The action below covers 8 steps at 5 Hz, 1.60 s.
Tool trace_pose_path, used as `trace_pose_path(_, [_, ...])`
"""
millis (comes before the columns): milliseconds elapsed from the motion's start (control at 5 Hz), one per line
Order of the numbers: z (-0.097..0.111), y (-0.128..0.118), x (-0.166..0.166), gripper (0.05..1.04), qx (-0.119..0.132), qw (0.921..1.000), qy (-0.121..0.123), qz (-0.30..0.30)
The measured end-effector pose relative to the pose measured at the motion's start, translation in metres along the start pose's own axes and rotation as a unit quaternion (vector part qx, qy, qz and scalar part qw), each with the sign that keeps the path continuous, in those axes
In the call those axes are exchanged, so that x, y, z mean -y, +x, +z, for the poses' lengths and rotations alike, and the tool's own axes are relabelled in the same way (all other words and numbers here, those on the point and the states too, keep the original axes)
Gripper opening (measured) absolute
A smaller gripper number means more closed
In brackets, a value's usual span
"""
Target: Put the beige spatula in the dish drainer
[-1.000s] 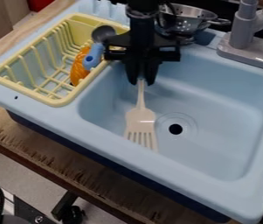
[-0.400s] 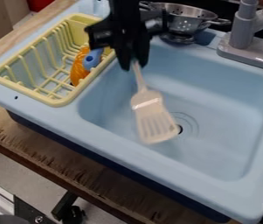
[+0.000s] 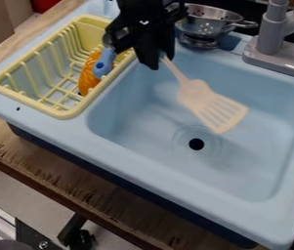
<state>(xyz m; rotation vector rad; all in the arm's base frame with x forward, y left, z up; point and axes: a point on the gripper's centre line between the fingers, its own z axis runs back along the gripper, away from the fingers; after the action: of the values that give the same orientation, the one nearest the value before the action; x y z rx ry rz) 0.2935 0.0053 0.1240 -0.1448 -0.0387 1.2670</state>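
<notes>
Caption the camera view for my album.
Black robot gripper holds a beige slotted spatula over a pale-blue sink.

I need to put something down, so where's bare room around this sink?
Bare: the sink floor between the drain and near rim, and the dish drainer on its side away from the sink. Crowded: the drainer's sink side, with an orange item and blue handle, and above the sink's back, where the gripper holds the beige spatula.
</notes>
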Motion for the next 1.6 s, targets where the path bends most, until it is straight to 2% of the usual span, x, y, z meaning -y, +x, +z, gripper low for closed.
trace_pose_path(200, [-0.011, -0.011, -0.002, 0.237, -0.010, 0.9919, 0.000, 0.126])
trace_pose_path(400, [-0.019, -0.023, -0.007, 0.237, -0.004, 0.9670, -0.015, 0.254])
trace_pose_path(600, [-0.019, -0.033, -0.014, 0.237, -0.025, 0.9557, -0.043, 0.290])
trace_pose_path(800, [-0.026, -0.043, -0.015, 0.237, -0.024, 0.9481, -0.052, 0.313])
trace_pose_path(1000, [-0.035, -0.049, -0.010, 0.237, -0.014, 0.9487, -0.057, 0.311])
trace_pose_path(1200, [-0.047, -0.053, -0.009, 0.237, 0.000, 0.9476, -0.052, 0.315])
trace_pose_path(1400, [-0.057, -0.053, -0.010, 0.237, -0.004, 0.9476, -0.060, 0.314])
trace_pose_path(1600, [-0.069, -0.049, -0.010, 0.274, 0.004, 0.9507, -0.070, 0.302])
